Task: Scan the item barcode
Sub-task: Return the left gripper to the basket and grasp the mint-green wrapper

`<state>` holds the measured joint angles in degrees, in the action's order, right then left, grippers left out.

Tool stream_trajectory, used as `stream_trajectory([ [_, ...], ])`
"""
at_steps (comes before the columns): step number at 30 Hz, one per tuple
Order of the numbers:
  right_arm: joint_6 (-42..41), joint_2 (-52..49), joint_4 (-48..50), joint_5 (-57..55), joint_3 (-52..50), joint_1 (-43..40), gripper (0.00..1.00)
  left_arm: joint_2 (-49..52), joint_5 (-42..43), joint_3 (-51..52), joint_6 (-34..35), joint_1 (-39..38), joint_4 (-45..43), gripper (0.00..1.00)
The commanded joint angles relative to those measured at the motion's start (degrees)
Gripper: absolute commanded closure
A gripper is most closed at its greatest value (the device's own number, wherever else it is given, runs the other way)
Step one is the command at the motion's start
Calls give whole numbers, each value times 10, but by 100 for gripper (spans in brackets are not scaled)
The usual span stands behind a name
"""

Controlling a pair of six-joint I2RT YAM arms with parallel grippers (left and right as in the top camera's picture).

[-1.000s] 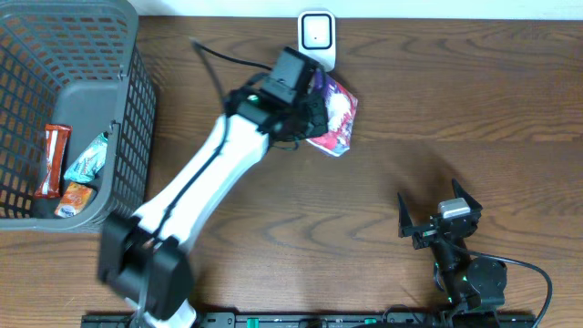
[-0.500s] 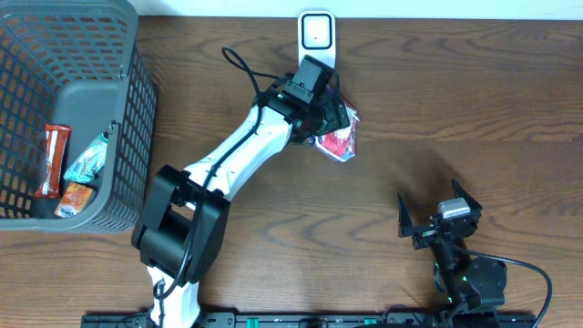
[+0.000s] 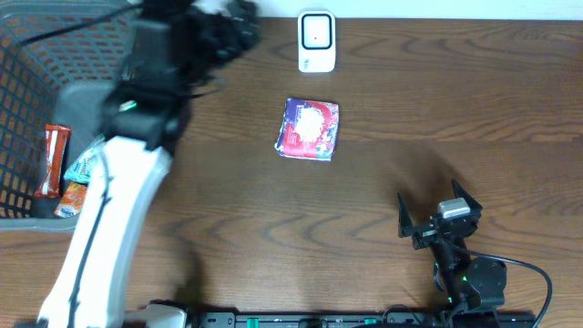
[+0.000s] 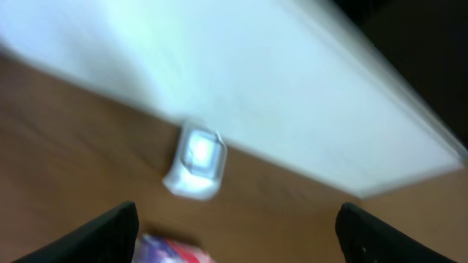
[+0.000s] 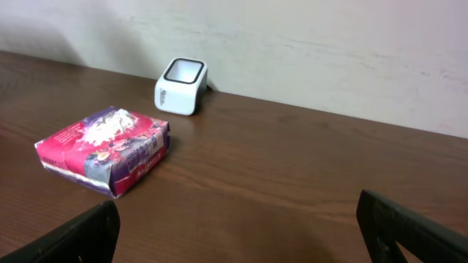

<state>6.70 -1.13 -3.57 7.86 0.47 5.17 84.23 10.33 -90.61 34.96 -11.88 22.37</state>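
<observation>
**Free room around the packet**

The snack packet [image 3: 310,128] lies flat on the table [image 3: 455,100], with bare wood on all its sides. Between it and the scanner [image 3: 316,41] behind it there is a free strip. To the right, nothing stands between the packet and my right claw [image 3: 430,205]. To the left, my left arm [image 3: 118,182] reaches across the basket [image 3: 23,118], and its tall mesh side closes that way. Behind the scanner, a low white panel stops me.

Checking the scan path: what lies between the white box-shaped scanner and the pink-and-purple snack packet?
Only bare brown wooden table; the overhead and right wrist views show the white box-shaped scanner and pink-and-purple snack packet apart.
</observation>
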Motion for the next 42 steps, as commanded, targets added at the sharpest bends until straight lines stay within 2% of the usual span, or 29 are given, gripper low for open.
stream_trajectory([
  [1, -4, -1, -1, -2, -2, 1, 1, -50, -133, -8, -125, 62, 30, 14],
  [5, -4, -1, -1, -2, -2, 1, 1, -89, -263, -8, -169, 143, 65, 13],
  [7, -4, -1, -1, -2, -2, 1, 1, -99, -302, -8, -174, 188, 80, 13],
  [14, -4, -1, -1, -2, -2, 1, 1, -78, -305, -8, -173, 345, 158, 13],
  [18, -4, -1, -1, -2, -2, 1, 1, -36, -303, -8, -173, 402, 215, 6],
  [19, -4, -1, -1, -2, -2, 1, 1, -26, -300, -8, -174, 409, 228, 2],
  [22, -4, -1, -1, -2, -2, 1, 1, 4, -268, -8, -173, 417, 263, 2],
  [29, -4, -1, -1, -2, -2, 1, 1, 61, -89, -6, -174, 417, 275, 2],
  [32, -4, -1, -1, -2, -2, 1, 1, 95, -81, 3, -187, 413, 275, 2],
  [37, -4, -1, -1, -2, -2, 1, 1, 166, -82, 4, -303, 396, 302, 2],
  [42, -4, -1, -1, -2, -2, 1, 1, 222, -82, 4, -300, 383, 302, 2],
])
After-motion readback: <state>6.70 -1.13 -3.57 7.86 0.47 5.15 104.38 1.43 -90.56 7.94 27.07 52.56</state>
